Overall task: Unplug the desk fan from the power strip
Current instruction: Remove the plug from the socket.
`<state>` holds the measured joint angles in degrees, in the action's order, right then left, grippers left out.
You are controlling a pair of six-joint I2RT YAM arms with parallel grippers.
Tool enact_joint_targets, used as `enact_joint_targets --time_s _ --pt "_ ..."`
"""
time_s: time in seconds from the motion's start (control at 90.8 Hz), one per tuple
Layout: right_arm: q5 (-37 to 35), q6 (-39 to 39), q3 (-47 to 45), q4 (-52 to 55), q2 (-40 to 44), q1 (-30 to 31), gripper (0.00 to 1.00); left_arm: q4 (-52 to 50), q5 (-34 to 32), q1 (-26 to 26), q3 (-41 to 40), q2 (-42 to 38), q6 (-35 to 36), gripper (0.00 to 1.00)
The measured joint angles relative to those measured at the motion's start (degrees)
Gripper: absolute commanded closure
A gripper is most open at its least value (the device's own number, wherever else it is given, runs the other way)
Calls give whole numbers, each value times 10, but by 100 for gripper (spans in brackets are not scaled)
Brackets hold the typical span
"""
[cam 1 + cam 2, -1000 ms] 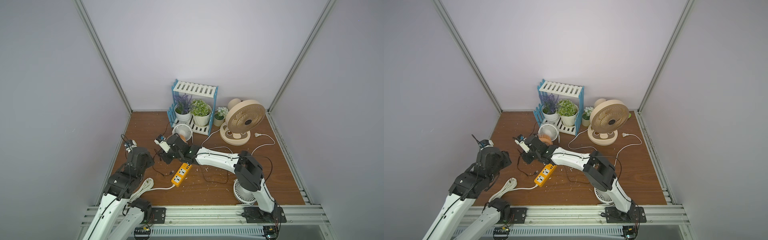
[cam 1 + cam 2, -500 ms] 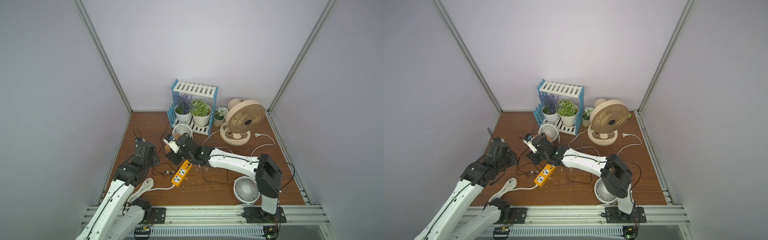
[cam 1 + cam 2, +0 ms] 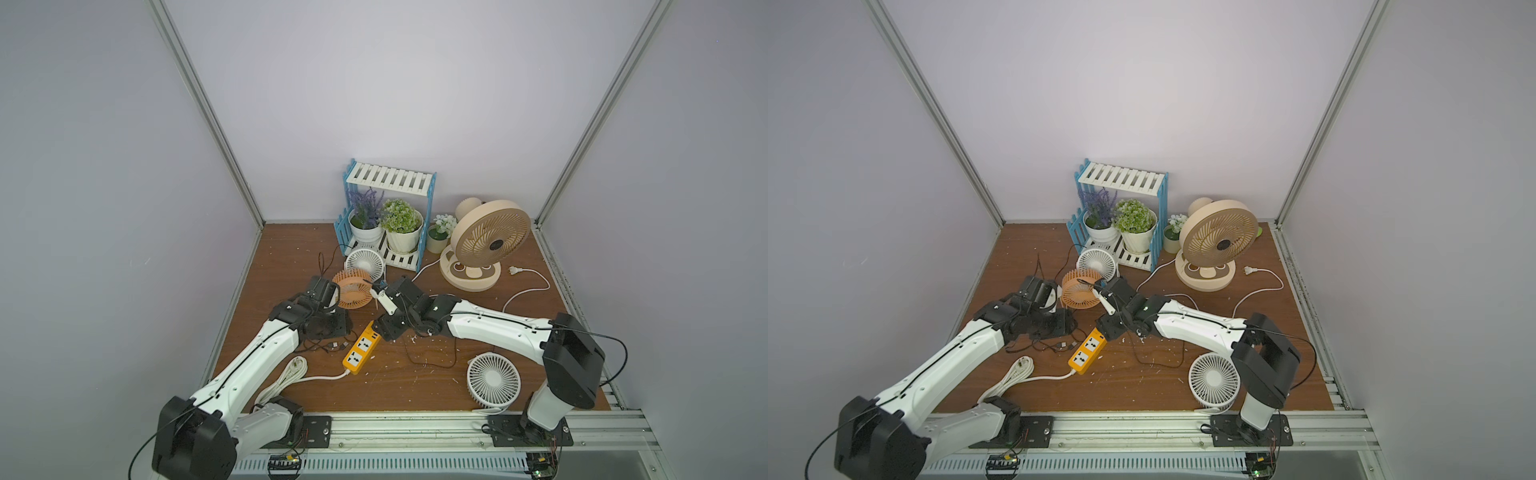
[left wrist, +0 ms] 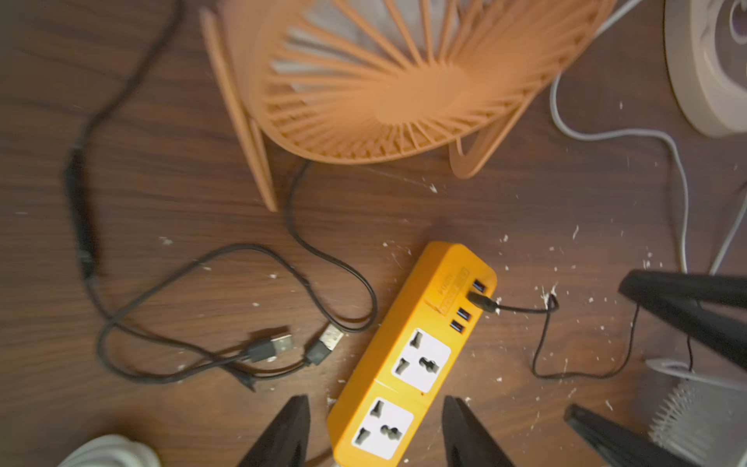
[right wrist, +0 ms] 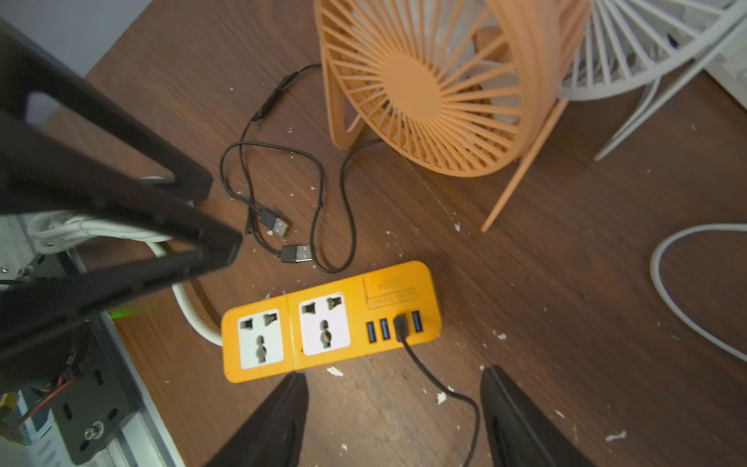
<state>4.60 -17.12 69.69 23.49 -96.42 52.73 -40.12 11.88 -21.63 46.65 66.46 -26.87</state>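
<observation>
1. The left pincer (image 4: pixel 374 400) hovered over the socket end of the power strip (image 4: pixel 404 356). Its jaws were spread, one to each side of the strip with a gap on both sides, and it pinched nothing.
2. A thick white cord (image 3: pixel 286 374) lay coiled at the front left of the worktop (image 3: pixel 415 390) and ran to the strip.
3. Two loose USB plugs (image 4: pixel 279 345) lay just beside the strip, their black leads tangled.
4. The power strip lay flat and aslant near the middle of the worktop, between the two arms. Both white sockets were empty, and a black cable (image 5: pixel 400 328) sat in one USB port.
5. An orange fan (image 3: pixel 353 289) stood just behind the strip.
6. The right pincer (image 5: pixel 394 374) hung by the strip's USB end, jaws wide apart and holding nothing. In the right wrist view the black cable trailed between its fingers.
7. A white fan (image 3: pixel 493 378) sat at the front right, and a beige fan (image 3: pixel 492 239) stood at the back right.
</observation>
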Motion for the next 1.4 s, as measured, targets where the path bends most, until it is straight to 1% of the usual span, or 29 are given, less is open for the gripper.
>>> enact_joint_targets --time_s 0.132,0.396,0.451,0.583,0.727,0.815,0.914,1.09,1.211,1.398 --pt "2 6 0 9 -1 -18 28 23 31 -2 -16 30 2 38" --pt "22 12 25 15 -48 -16 31 54 67 -2 -18 77 13 37" --pt "24 13 29 15 -57 -16 34 58 72 -2 -19 87 16 37" --pt "33 15 34 19 -67 -16 47 62 79 -2 -23 107 23 41" --pt "55 13 38 21 -70 -16 55 63 85 -2 -25 127 29 43" --pt "64 13 38 22 -70 -16 63 63 87 -3 -25 137 30 44" --pt "67 13 38 23 -70 -15 66 63 87 -3 -25 143 31 47" --pt "62 15 38 24 -70 -13 66 62 89 -3 -25 157 36 49" --pt "57 15 39 23 -75 -13 69 63 94 -3 -25 160 39 50" --pt "57 14 45 23 -97 -9 86 63 96 -3 -24 162 41 53"
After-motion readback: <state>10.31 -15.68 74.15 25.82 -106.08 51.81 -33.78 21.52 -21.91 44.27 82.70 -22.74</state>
